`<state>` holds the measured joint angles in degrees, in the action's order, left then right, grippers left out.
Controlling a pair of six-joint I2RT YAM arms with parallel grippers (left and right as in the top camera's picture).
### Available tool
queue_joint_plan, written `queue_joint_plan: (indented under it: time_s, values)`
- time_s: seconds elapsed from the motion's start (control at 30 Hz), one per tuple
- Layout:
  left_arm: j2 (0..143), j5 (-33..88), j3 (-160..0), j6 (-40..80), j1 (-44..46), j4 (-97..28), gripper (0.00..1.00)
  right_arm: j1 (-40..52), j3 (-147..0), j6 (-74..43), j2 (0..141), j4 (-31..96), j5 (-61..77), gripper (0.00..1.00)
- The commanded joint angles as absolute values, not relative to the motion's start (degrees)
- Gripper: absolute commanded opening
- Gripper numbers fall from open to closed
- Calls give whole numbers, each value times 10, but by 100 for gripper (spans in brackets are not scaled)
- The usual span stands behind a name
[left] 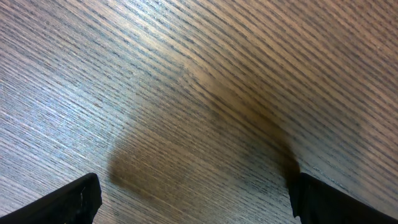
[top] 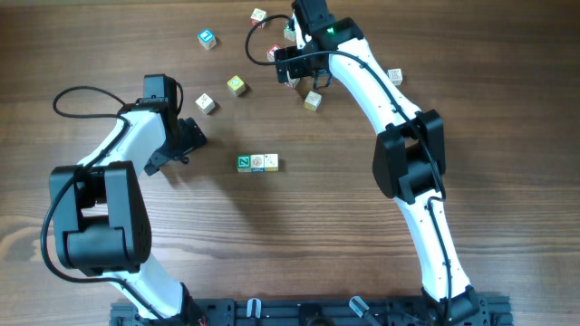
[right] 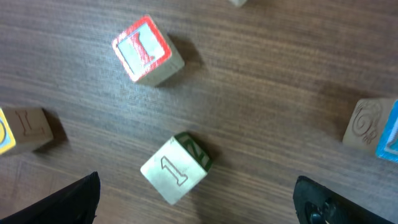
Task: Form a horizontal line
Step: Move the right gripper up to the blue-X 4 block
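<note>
Presently, item one: right gripper [right: 199,200], jaws spread wide, gripping nothing, its fingers [right: 74,202] at the lower corners of the wrist view. Between them on the table [right: 280,74] lies the numeral cube [right: 176,169], cream face stamped 1, green side marked 2, touched by neither finger. Beyond it is the red-framed cube [right: 147,50]. The L cube [right: 22,129] sits at the left edge and the blue-sided cube [right: 373,124] at the right edge.

Item two: left gripper [top: 188,143], likewise released and empty, over bare wood.

Item three: the horizontal line [top: 258,162], a short row set edge to edge at mid-table. Its green-faced cube is at the end nearer the left gripper. The row lies just beside that gripper and well apart from the right one, which hangs at the far side among loose cubes.

Item four, strays on the far half: blue-white cube [top: 207,38], yellow cube [top: 236,85], pale cube [top: 206,103].
</note>
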<state>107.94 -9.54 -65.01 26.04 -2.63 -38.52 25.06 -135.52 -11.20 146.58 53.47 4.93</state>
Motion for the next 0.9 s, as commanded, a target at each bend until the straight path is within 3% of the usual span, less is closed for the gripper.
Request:
queue_joint_plan:
  time_s: [0.0, 0.43, 0.6, 0.83, 0.87]
  values:
    - [1086, -99, -647, 262, -25, -386, 100, 253, -1355, -105, 1487, 546, 60, 99]
    - [1086, -99, -647, 262, -25, -386, 100, 255, -1346, -128, 1490, 717, 52, 100]
    - [1086, -99, -647, 262, -25, -386, 100, 255, -1346, -263, 1490, 700, 34, 100]
    - [1086, -99, -647, 262, -25, -386, 100, 255, -1345, -270, 1490, 697, 51, 100]
    - [1086, -99, -647, 262, -25, -386, 100, 255, -1345, -273, 1490, 698, 51, 94]
